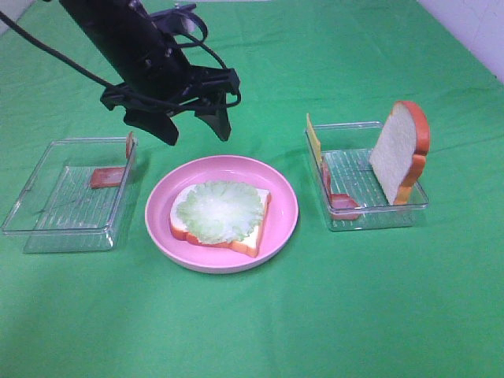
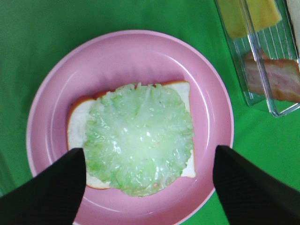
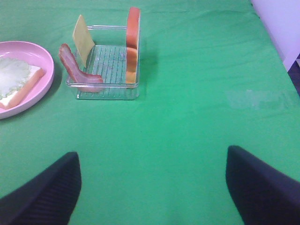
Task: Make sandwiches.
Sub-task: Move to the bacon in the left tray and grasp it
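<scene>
lettuce (image 1: 219, 209) on bread (image 1: 253, 230), layering step. left pincer (image 1: 197, 135) above plate (image 1: 157, 216), apart, empty; right pincer (image 3: 152, 187) apart too. next guess: bacon (image 1: 344, 201), thin, pinch edge.

High cam: up high, far off, looks down at the whole green cloth (image 1: 252, 331). It sees the left tray (image 1: 47, 213), pink plate (image 1: 283, 206) & right tray (image 1: 370, 216). Left wrist cam: right above the plate, looks straight down, v. close; the sandwich (image 2: 136, 140) fills the middle. Right wrist cam: higher up, looks across the cloth, farther back. All 3 share plate, sandwich & right tray.
</scene>
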`<action>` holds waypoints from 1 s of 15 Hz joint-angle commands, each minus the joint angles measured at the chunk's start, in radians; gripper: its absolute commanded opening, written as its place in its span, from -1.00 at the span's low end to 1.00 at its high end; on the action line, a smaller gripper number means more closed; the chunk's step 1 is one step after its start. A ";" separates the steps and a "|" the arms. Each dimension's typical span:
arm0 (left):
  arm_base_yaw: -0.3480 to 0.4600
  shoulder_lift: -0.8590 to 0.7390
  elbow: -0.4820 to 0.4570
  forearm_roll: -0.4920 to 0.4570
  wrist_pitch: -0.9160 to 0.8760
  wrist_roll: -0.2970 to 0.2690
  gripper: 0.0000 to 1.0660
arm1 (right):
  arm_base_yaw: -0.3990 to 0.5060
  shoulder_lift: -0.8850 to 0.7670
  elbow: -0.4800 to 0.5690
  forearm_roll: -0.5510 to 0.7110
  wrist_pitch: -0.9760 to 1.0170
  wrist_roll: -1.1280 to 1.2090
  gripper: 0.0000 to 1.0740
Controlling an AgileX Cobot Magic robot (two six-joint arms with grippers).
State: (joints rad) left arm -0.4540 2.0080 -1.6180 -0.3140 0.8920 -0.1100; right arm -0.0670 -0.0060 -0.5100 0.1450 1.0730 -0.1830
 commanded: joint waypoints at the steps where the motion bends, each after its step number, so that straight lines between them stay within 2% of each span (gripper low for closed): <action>1: 0.046 -0.009 -0.060 0.052 0.087 -0.025 0.36 | -0.007 -0.015 0.003 0.001 -0.008 -0.006 0.48; 2: 0.065 -0.009 -0.083 0.080 0.109 -0.031 0.36 | -0.007 -0.015 0.003 0.001 -0.008 -0.006 0.48; 4: 0.100 -0.009 -0.101 0.167 0.126 -0.082 0.36 | -0.007 -0.015 0.003 0.001 -0.008 -0.006 0.48; 5: 0.121 -0.008 -0.101 0.268 0.131 -0.135 0.36 | -0.007 -0.015 0.003 0.001 -0.008 -0.006 0.48; 7: 0.134 -0.006 -0.101 0.333 0.134 -0.165 0.36 | -0.007 -0.015 0.003 0.001 -0.008 -0.006 0.48; 9: 0.134 0.005 -0.101 0.366 0.132 -0.186 0.36 | -0.007 -0.015 0.003 0.001 -0.008 -0.006 0.48; 15: 0.134 0.109 -0.101 0.373 0.106 -0.214 0.36 | -0.007 -0.015 0.003 0.001 -0.008 -0.006 0.48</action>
State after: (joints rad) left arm -0.3200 2.1130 -1.7170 0.0560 1.0090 -0.3150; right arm -0.0670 -0.0060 -0.5100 0.1450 1.0730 -0.1830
